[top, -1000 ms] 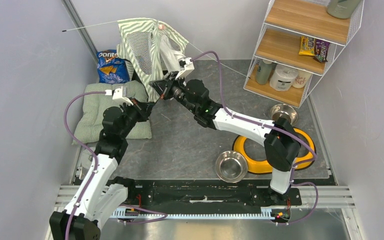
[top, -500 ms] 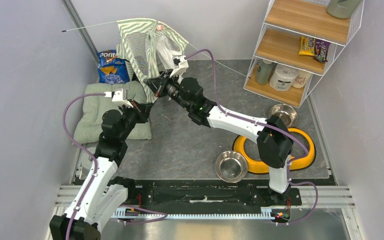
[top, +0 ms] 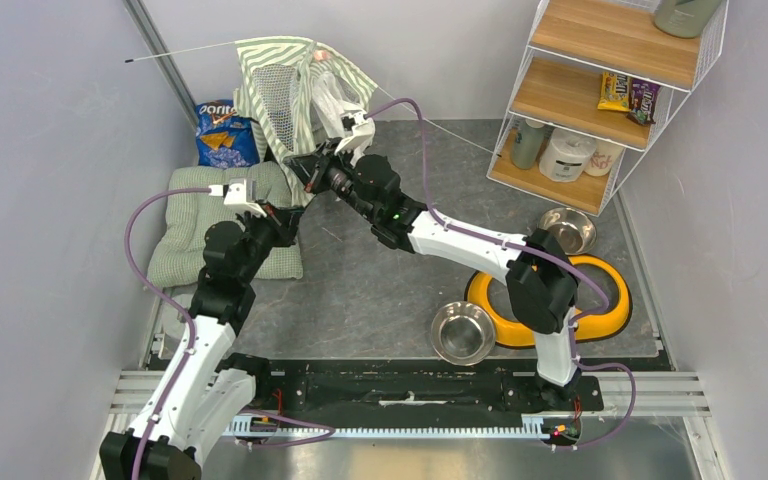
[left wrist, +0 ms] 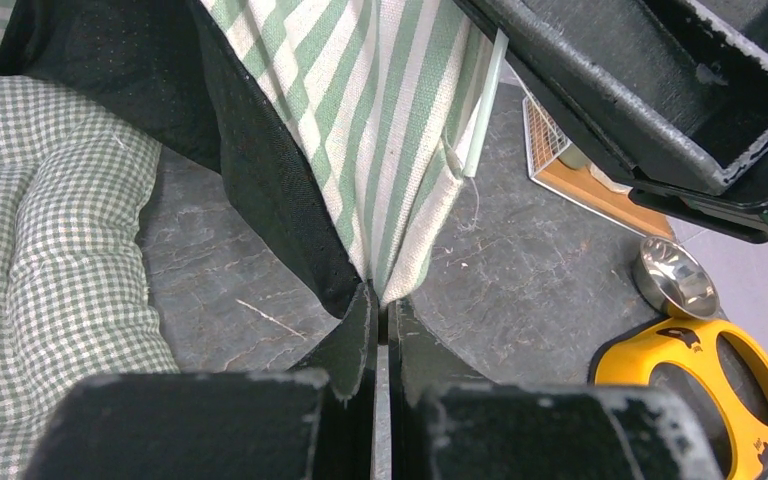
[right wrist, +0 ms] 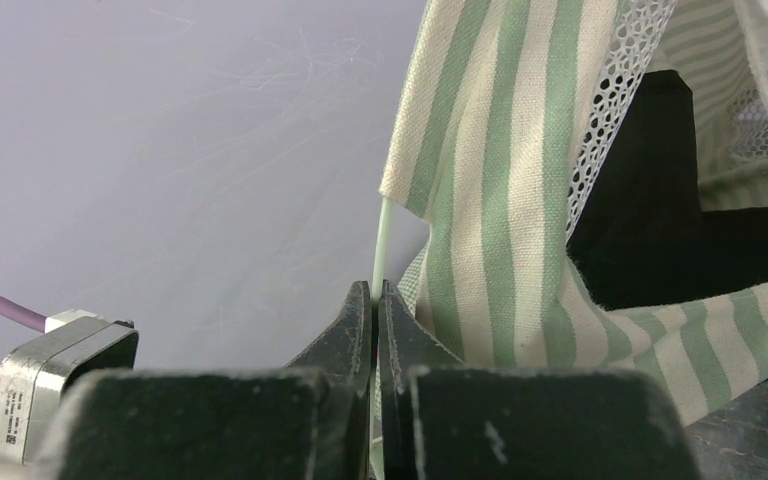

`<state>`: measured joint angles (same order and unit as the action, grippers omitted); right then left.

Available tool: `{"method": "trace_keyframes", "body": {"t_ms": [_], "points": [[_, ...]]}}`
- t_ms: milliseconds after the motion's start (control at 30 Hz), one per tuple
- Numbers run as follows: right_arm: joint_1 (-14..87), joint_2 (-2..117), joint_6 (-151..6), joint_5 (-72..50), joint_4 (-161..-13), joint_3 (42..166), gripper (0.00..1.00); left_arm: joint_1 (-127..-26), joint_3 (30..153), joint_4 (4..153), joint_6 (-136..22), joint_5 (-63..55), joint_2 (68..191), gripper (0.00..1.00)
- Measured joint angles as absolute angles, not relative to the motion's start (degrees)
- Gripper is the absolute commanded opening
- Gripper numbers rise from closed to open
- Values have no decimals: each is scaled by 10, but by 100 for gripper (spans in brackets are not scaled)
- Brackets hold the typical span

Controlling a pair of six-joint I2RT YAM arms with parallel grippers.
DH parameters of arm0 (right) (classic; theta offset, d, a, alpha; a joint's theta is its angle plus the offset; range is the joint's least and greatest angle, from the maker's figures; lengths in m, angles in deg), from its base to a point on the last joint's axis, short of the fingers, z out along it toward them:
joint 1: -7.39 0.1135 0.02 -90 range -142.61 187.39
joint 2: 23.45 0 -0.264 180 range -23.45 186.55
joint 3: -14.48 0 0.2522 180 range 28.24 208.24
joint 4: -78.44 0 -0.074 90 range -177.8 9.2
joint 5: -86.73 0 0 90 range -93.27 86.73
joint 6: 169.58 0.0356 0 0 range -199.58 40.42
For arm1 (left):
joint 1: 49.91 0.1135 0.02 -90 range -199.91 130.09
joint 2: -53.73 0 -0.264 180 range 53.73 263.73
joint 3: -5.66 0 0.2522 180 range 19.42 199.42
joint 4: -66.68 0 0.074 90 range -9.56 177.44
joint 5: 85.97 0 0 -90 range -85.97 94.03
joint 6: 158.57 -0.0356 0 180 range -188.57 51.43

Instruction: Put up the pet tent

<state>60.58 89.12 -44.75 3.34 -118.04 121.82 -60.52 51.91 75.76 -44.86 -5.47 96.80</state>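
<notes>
Two wrist-view-only grips: left pincer (left wrist: 376, 296) shut on pet tent (left wrist: 360, 120) hem, right pincer (right wrist: 374, 292) on its pole (right wrist: 382, 240).

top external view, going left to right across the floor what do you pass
pale green cushion → pet tent → steel bowl → yellow double-bowl holder; the chip bag, second bowl and wire shelf overlap these sideways, so they are left out

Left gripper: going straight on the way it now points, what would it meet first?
Probably the pet tent: the left gripper pinches its lower striped corner, and the fabric rises directly ahead.
</notes>
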Motion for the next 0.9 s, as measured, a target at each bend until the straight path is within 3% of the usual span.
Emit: {"method": "trace_keyframes", "body": {"t_ms": [900], "points": [[617, 900, -490, 59, -1185, 1214, 0, -605, 521, 784, -455, -47, 959, 2]]}}
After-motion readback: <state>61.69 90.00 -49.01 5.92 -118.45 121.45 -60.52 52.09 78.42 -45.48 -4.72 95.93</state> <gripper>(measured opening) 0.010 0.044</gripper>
